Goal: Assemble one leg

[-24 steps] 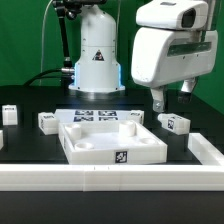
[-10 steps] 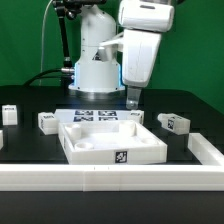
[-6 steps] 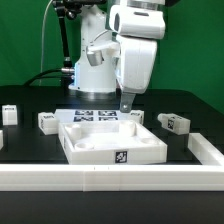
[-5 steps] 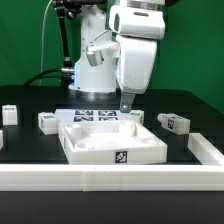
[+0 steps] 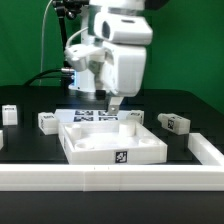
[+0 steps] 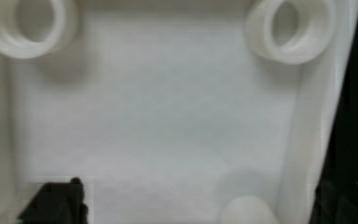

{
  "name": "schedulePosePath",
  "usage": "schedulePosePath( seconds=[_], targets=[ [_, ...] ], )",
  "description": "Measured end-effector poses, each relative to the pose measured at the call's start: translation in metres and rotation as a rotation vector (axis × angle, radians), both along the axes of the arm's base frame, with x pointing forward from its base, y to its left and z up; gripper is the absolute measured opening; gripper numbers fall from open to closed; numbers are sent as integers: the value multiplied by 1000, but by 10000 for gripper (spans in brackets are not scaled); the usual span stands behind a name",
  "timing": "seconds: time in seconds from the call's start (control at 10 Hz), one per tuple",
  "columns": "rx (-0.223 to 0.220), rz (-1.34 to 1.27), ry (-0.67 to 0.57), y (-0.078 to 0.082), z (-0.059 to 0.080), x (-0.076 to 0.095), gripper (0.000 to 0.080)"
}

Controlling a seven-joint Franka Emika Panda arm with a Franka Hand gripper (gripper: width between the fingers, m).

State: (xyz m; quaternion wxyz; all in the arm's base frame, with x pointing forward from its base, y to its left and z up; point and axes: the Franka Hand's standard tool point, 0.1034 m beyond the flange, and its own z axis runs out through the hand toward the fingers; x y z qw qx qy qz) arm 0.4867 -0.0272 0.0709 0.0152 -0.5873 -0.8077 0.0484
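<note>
The large white square panel [image 5: 110,142] lies in the middle of the table. My gripper [image 5: 113,103] hangs just above its back edge, open and empty. In the wrist view the panel [image 6: 176,120] fills the picture, with two round holes [image 6: 23,25] at its corners. My gripper [image 6: 202,205] shows two dark fingertips [image 6: 55,200] low in that view, with nothing between the jaws. Small white tagged legs lie around the panel: one [image 5: 47,120] and another [image 5: 10,113] on the exterior view's left, one [image 5: 175,122] on its right, and one [image 5: 137,117] behind the panel.
The marker board [image 5: 92,115] lies behind the panel, in front of the robot base [image 5: 85,70]. A white rail [image 5: 110,181] runs along the table's front, and a white bar [image 5: 205,149] lies at the exterior view's right.
The arm has swung from above the right-hand leg toward the exterior view's left and now hangs over the panel's back edge. The gripper has stayed empty. The parts have not moved.
</note>
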Motion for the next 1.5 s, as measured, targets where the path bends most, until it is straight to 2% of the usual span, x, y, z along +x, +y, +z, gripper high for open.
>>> schedulePosePath(
  seconds=[0.4,0.5,0.6,0.9,1.0,1.2,1.5],
  targets=[
    [-2,-24,-1,0,-1,0,650],
    [11,-8,2,-2,-11,-11,650],
    [33,14,4,-6,-28,-28,650],
    [45,-13,59,-15,-57,-48,650],
    [48,-22,67,-19,-61,-50,650],
    [43,-52,73,-16,-61,-49,650],
    [43,-56,73,-17,-62,-49,255]
  ],
)
